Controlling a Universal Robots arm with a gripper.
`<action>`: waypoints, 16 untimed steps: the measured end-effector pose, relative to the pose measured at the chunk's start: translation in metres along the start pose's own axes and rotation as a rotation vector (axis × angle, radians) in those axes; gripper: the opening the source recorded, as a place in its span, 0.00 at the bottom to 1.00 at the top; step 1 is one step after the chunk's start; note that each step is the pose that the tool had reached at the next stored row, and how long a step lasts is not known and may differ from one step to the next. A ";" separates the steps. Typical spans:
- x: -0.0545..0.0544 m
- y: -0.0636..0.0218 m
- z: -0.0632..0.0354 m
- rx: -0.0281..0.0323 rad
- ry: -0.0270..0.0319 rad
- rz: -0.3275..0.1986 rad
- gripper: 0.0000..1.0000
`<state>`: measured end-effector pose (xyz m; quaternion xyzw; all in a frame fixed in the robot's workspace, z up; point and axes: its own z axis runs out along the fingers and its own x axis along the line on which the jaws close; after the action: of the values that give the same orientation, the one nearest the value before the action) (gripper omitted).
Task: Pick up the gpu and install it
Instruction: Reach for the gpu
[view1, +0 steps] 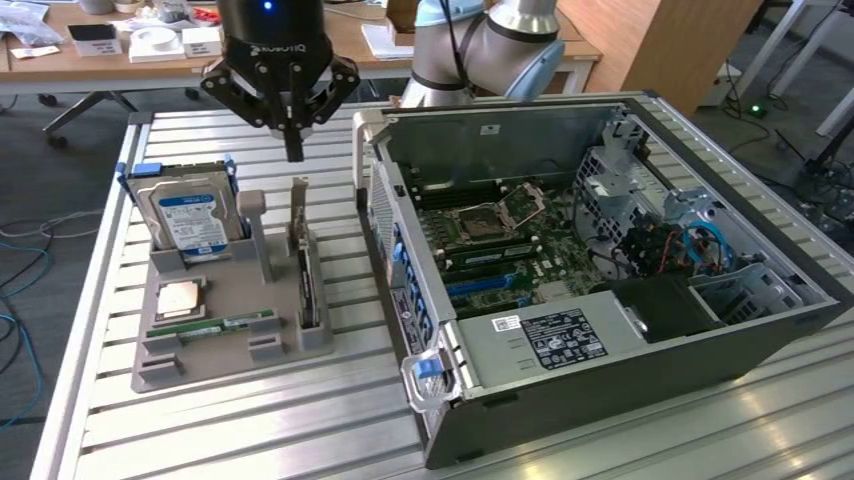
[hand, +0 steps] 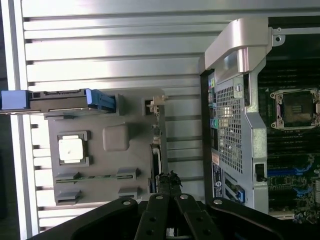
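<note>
While the gpu stands edgewise in its grey holder, centre left, pickup and installation are outstanding. Jaws: together, empty, above it.

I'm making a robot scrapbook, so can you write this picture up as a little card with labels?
gpu: stands on edge in the grey holder, not picked up yet
tool: shut, holding nothing, hovers above the gpu
hard drive: upright in the same holder
computer case: open, on the exterior view's right of the holder
</note>
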<state>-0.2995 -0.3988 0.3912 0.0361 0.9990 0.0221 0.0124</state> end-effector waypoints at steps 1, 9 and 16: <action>0.001 -0.0001 0.0000 0.0000 0.0000 0.000 0.11; 0.009 -0.0007 -0.0001 0.0000 0.0000 0.000 0.11; 0.013 -0.0010 -0.0001 0.0000 0.0000 0.000 0.11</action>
<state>-0.3128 -0.3989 0.3910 0.0360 0.9990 0.0221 0.0125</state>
